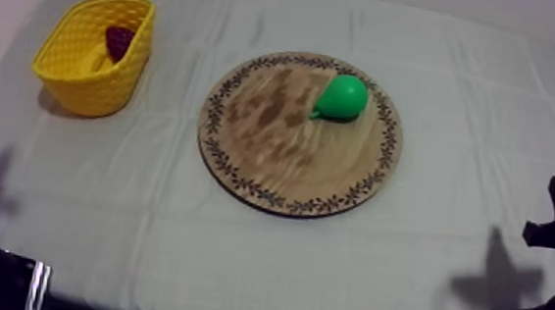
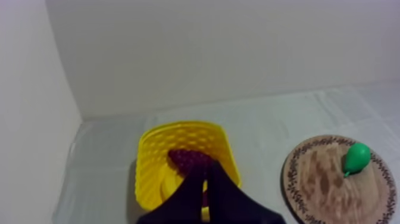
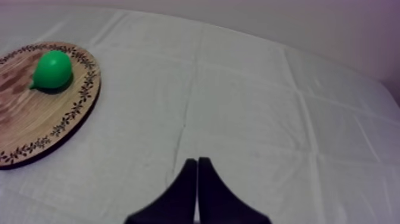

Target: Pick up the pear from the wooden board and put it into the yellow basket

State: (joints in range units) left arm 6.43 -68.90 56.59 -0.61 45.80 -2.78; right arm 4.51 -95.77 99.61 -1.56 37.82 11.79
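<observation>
Well ahead of the right gripper (image 3: 197, 162), the pear (image 3: 52, 70) lies on the wooden board (image 3: 36, 119). That gripper is pressed together over bare worktop (image 3: 256, 107). The left gripper (image 2: 206, 170), also pressed together, hangs near the yellow basket (image 2: 152, 161).

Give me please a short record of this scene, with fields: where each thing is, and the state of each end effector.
pear: lying on the wooden board, toward its far right edge, not held
yellow basket: on the cloth, left of the board, apart from it
basket contents: a dark red fruit, kind unclear
left end effector: shut on nothing, pointing toward the basket
right end effector: shut on nothing, over bare cloth beside the board
task status: pear not yet picked up
</observation>
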